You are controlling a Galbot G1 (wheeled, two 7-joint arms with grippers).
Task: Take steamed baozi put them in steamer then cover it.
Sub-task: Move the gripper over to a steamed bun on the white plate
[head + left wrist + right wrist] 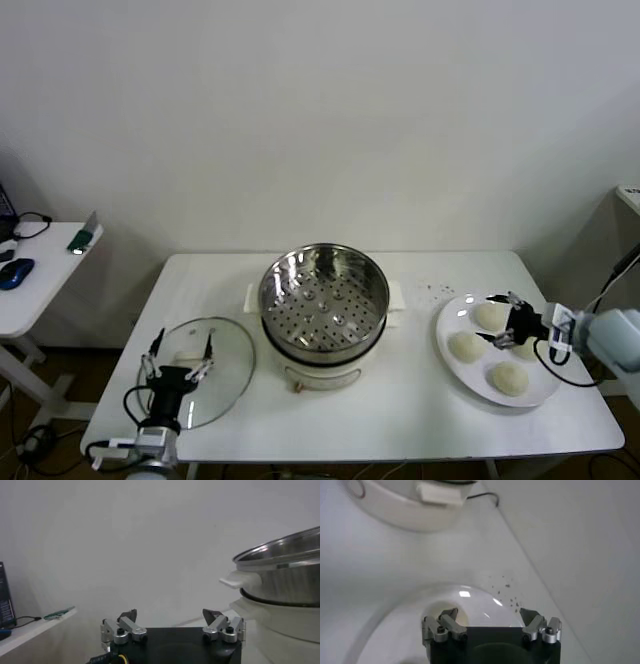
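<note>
While the steamer point(324, 300) stands uncovered at table centre, you find the lid point(205, 372) flat at its 9 o'clock. Your left gripper point(180, 358) hovers over the lid, jaws wide, holding nothing. At the steamer's 3 o'clock, the plate point(449, 362) carries the baozi point(466, 347). Your right gripper point(509, 320) hovers above them, jaws wide, gripping none.

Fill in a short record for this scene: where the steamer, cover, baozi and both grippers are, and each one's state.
steamer: table centre, uncovered, perforated tray empty
cover: flat on the table, on the steamer's left
baozi: on the white plate, on the steamer's right; three clear, a fourth partly hidden
left gripper: open, over the cover
right gripper: open, over the plate above the baozi, holding nothing
</note>
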